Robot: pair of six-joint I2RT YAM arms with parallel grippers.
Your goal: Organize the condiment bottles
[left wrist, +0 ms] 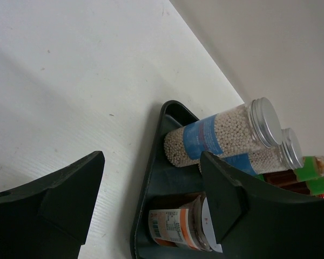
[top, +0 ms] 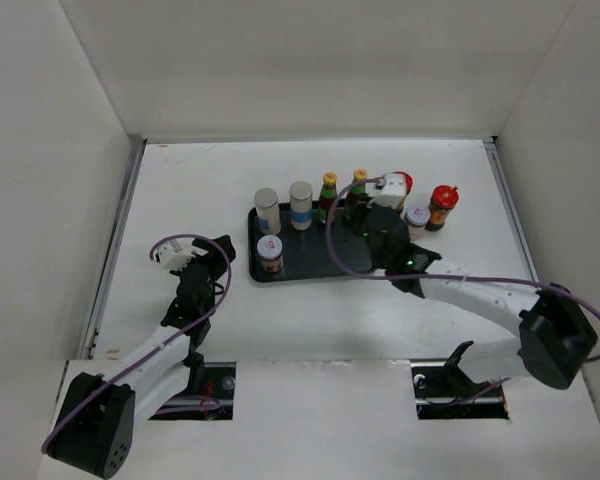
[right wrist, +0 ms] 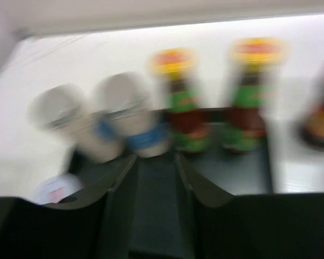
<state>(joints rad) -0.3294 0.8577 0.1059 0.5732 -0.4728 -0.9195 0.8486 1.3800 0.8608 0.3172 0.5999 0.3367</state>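
A black tray [top: 305, 262] holds two silver-topped blue-banded cylinders [top: 267, 207] [top: 300, 202], two yellow-capped green-labelled bottles [top: 329, 190] [top: 359, 184] and a white-lidded jar [top: 270, 253]. A second white-lidded jar [top: 417, 219] and two red-capped brown bottles [top: 443, 206] [top: 404, 183] stand to the right of the tray. My right gripper [top: 360, 228] hangs over the tray, open and empty [right wrist: 154, 167]; its view is blurred. My left gripper [top: 218, 252] is open and empty [left wrist: 151, 167] above the table left of the tray, facing the jar [left wrist: 178, 226] and a cylinder [left wrist: 216, 135].
White walls close in the table on three sides. A purple cable [top: 332, 235] loops from the right wrist over the tray. The tray's left rim [left wrist: 148, 178] lies between my left fingers in the left wrist view.
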